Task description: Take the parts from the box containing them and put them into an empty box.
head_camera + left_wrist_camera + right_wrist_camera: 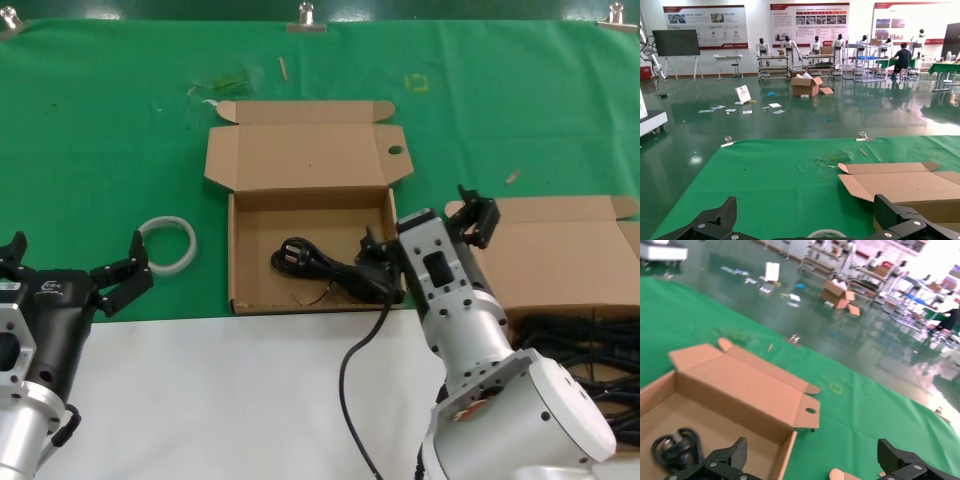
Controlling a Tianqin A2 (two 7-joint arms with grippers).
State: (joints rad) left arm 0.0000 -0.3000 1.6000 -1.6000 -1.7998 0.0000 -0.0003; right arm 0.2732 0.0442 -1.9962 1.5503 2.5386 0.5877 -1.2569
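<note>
Right gripper spread wide over the holed-lid box rim, coiled power cord lying inside just beside it; left gripper open, idle near white ring

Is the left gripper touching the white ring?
Apart. In the head view, the open left gripper overlaps the edge of the white ring, but it is held well above it.

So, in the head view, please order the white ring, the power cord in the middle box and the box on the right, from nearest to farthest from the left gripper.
From the left gripper, which is open:
1. White ring, on the green cloth just beside it.
2. Power cord, inside the middle box, near the right gripper.
3. Box on the right, at the far right.
</note>
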